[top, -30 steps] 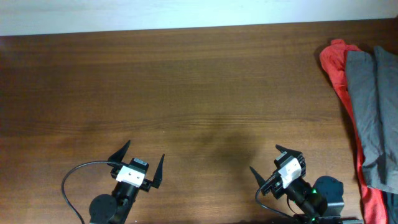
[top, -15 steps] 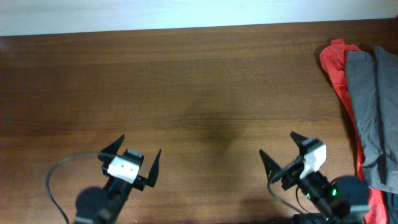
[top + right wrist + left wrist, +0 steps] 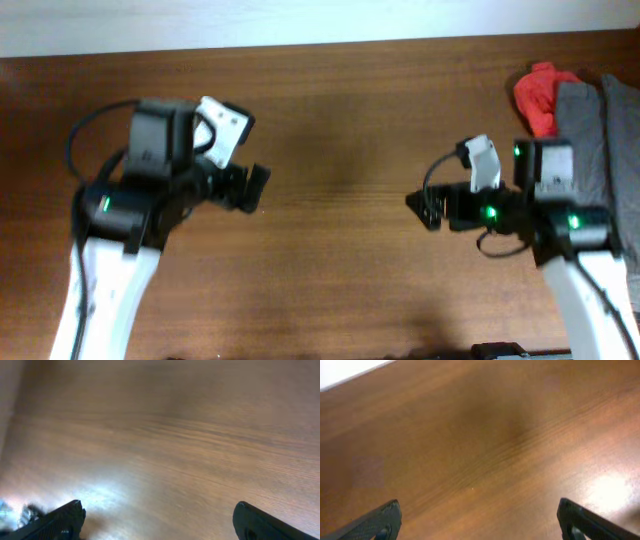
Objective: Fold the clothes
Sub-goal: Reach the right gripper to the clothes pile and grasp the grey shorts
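The clothes lie in a pile at the table's right edge in the overhead view. The grey-khaki shorts (image 3: 583, 120) lie on top of the red T-shirt (image 3: 535, 92), which sticks out at the far left of the pile. No black garment shows. My right gripper (image 3: 425, 207) is open and empty, left of the pile and apart from it; my right arm hides the pile's near part. My left gripper (image 3: 250, 186) is open and empty over the table's left half. Both wrist views show only bare wood between the left gripper's (image 3: 479, 507) and the right gripper's (image 3: 159, 507) wide-open jaws.
The dark wooden table (image 3: 340, 110) runs to a white wall strip at the far edge. A cable (image 3: 90, 125) loops off my left arm. The clothes pile runs out of view on the right.
Both arms have risen from the table's front edge and swung up over its middle. The right arm now hides the pile's lower part. Both grippers stay open.
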{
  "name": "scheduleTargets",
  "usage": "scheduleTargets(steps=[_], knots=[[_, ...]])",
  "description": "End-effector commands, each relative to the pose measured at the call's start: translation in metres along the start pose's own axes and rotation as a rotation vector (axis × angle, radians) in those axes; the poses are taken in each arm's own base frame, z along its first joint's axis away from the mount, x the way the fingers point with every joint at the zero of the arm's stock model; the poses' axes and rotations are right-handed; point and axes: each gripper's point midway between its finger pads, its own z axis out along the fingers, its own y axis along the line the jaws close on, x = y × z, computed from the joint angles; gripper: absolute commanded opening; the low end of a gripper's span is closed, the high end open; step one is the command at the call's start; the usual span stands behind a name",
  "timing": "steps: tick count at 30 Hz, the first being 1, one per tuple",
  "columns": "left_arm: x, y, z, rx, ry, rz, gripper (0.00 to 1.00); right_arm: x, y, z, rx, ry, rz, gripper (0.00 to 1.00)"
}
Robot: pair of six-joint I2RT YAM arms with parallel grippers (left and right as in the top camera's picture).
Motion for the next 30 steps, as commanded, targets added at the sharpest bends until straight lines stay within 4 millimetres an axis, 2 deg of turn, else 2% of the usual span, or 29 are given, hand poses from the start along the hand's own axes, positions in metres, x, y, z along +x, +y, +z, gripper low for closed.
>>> scheduleTargets(steps=[1, 3, 4, 9, 10, 13, 14, 17, 20, 25, 28, 30], knots=[[-0.011, 0.0, 0.015, 0.042, 0.041, 0.009, 0.99, -0.031, -0.067, -0.018, 0.322, -0.047, 0.251, 0.99], [-0.01, -0.001, 0.019, 0.055, 0.053, 0.006, 0.99, -0.039, -0.09, -0.029, 0.402, -0.068, 0.351, 0.99], [-0.007, -0.001, 0.022, 0.055, 0.071, 0.003, 0.99, -0.05, -0.101, -0.038, 0.408, -0.098, 0.401, 0.99], [-0.007, -0.001, 0.023, 0.057, 0.07, 0.004, 0.99, -0.076, -0.142, -0.073, 0.452, -0.21, 0.491, 0.99], [-0.008, 0.0, 0.022, 0.055, 0.069, 0.003, 0.99, -0.08, -0.154, -0.082, 0.476, -0.242, 0.492, 0.95], [-0.009, 0.0, 0.023, 0.054, 0.063, 0.004, 0.99, -0.077, -0.19, -0.104, 0.589, -0.302, 0.578, 0.94], [-0.009, 0.0, 0.023, 0.053, 0.063, 0.004, 0.99, -0.073, -0.207, -0.113, 0.641, -0.326, 0.631, 0.94], [-0.012, 0.0, 0.023, 0.051, 0.053, 0.007, 0.99, -0.067, -0.245, -0.127, 0.74, -0.358, 0.719, 0.94], [-0.017, 0.002, 0.023, 0.046, 0.031, 0.011, 0.99, -0.063, -0.284, -0.126, 0.795, -0.366, 0.777, 0.94], [-0.032, 0.005, 0.023, 0.034, -0.03, 0.024, 0.99, -0.047, -0.353, -0.111, 0.934, -0.327, 0.844, 0.94], [-0.037, 0.005, 0.023, 0.03, -0.049, 0.028, 0.99, -0.037, -0.396, -0.096, 1.028, -0.309, 0.859, 0.94], [-0.037, 0.006, 0.023, 0.029, -0.051, 0.028, 0.99, -0.034, -0.415, -0.083, 1.055, -0.301, 0.857, 0.92]])
